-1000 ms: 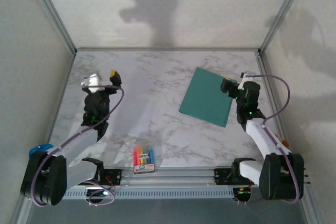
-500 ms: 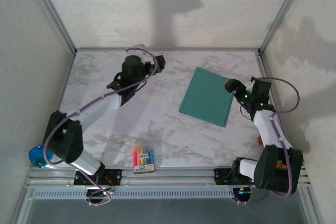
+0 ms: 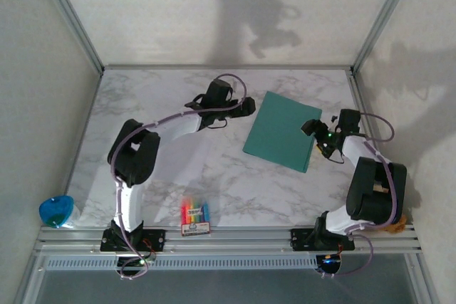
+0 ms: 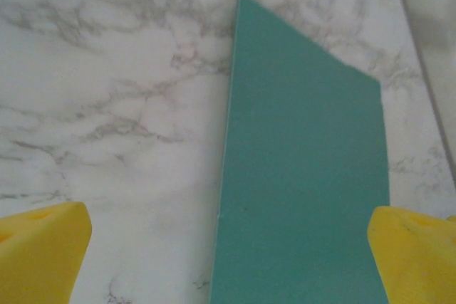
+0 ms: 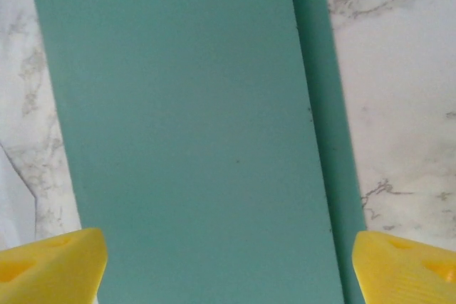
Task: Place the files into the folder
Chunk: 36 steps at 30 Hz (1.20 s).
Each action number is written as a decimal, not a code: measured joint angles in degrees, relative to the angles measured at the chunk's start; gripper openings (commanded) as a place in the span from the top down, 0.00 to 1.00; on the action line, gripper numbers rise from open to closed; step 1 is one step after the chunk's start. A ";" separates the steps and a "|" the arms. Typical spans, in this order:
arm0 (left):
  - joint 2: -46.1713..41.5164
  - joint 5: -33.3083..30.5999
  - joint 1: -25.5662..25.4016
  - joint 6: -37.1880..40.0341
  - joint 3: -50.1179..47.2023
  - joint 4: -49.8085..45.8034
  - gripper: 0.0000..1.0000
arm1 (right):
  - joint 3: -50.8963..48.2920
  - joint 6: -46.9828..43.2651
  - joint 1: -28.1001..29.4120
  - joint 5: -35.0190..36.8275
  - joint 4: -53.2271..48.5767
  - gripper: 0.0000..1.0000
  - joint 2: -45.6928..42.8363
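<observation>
The teal folder (image 3: 280,132) lies shut and flat on the marble table, right of centre. My left gripper (image 3: 247,107) reaches across to its left edge and is open. In the left wrist view one yellow fingertip (image 4: 39,254) hangs over marble and the other over the folder (image 4: 306,176). My right gripper (image 3: 309,127) is at the folder's right edge, open, and its fingertips (image 5: 402,268) straddle nearly the whole cover (image 5: 192,133). A strip of the lower panel (image 5: 324,105) shows beside the cover. A white sheet's corner (image 5: 14,201), probably one of the files, lies beside the folder.
A small colourful crayon box (image 3: 195,218) sits near the front rail. A blue object (image 3: 55,210) rests at the near left corner. Grey enclosure walls (image 3: 43,105) stand on the left, the right and at the back of the table.
My left arm has swung from the near left across the table to the folder's left edge. My right gripper has shifted onto the folder's right edge.
</observation>
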 measured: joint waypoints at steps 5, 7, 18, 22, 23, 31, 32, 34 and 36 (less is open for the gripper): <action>5.03 2.27 -0.66 -0.87 4.13 -3.28 0.03 | 0.59 -0.17 0.00 -0.92 0.09 0.16 3.34; 5.99 3.19 -1.14 -1.09 5.09 -4.33 0.03 | 0.66 -0.17 0.00 -1.42 0.42 0.17 4.35; 9.53 5.88 -3.19 -2.21 8.11 -6.03 0.06 | 2.05 -0.39 0.00 -3.13 1.62 0.22 7.80; 10.23 6.36 -3.19 -2.71 8.83 -7.02 0.13 | 2.25 -0.70 0.02 -3.15 1.73 0.22 8.00; 10.51 6.49 -3.19 -2.75 9.18 -7.15 0.13 | 2.29 -0.83 0.02 -3.15 1.73 0.22 8.04; 11.96 6.95 -3.58 -2.78 10.19 -7.65 0.17 | 2.71 -1.25 0.39 -3.19 1.70 0.21 8.85; 12.22 6.99 -3.67 -2.80 10.32 -7.85 0.18 | 2.82 -1.27 0.42 -3.19 1.68 0.21 8.96; 12.66 7.17 -3.85 -2.80 10.45 -8.04 0.18 | 3.15 -1.40 0.57 -3.19 1.62 0.21 9.20; 12.87 7.58 -4.00 -2.80 10.45 -8.37 0.19 | 3.41 -1.49 0.81 -3.19 1.62 0.21 9.42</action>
